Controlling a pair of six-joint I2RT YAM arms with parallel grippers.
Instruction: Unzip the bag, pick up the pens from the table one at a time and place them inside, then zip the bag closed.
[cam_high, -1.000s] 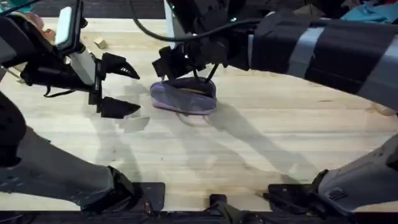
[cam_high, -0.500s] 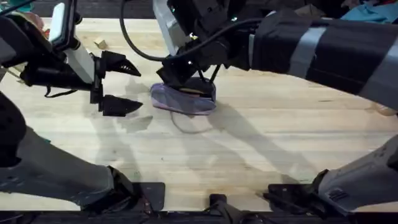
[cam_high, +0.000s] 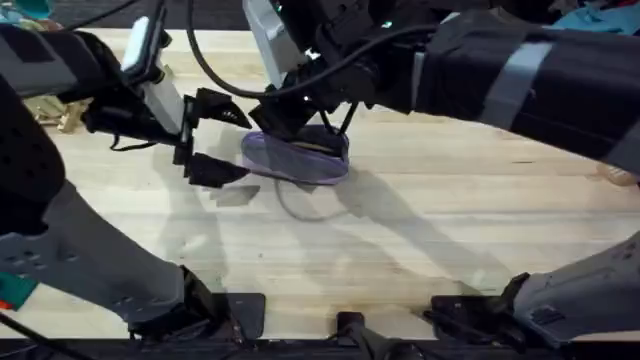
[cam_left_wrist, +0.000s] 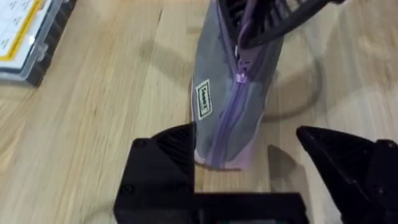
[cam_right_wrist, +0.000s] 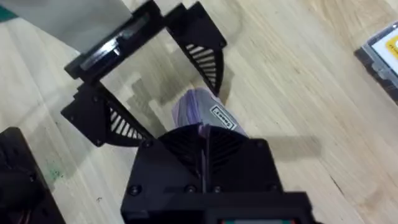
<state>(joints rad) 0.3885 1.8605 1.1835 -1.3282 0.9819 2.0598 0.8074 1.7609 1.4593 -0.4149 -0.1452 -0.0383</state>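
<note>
A: What is the surface like?

B: The table (cam_high: 430, 230) is pale butcher-block, narrow planks running side to side, with soft shadows of the arms across it. Along its far edge lies dark clutter too blurred to name, plus something teal at the far right corner.

A: And the bag?

B: The bag (cam_high: 296, 157) lies near the middle of the table, toward the far side, grey with a lilac zipper. From the left wrist camera the zipper runs along its top and a small label sits on its side (cam_left_wrist: 231, 106).

A: The grippers?

B: The left gripper (cam_high: 222, 140) hangs just beside the bag's left end, jaws spread wide, holding nothing. The right gripper (cam_high: 300, 118) is down on top of the bag; in its own wrist view the fingers (cam_right_wrist: 202, 146) are pressed together over the zipper line, though I cannot tell whether the pull is pinched.

A: Anything else?

B: A clear-lidded box (cam_left_wrist: 28, 34) with a yellow label, well apart from the bag.
</note>
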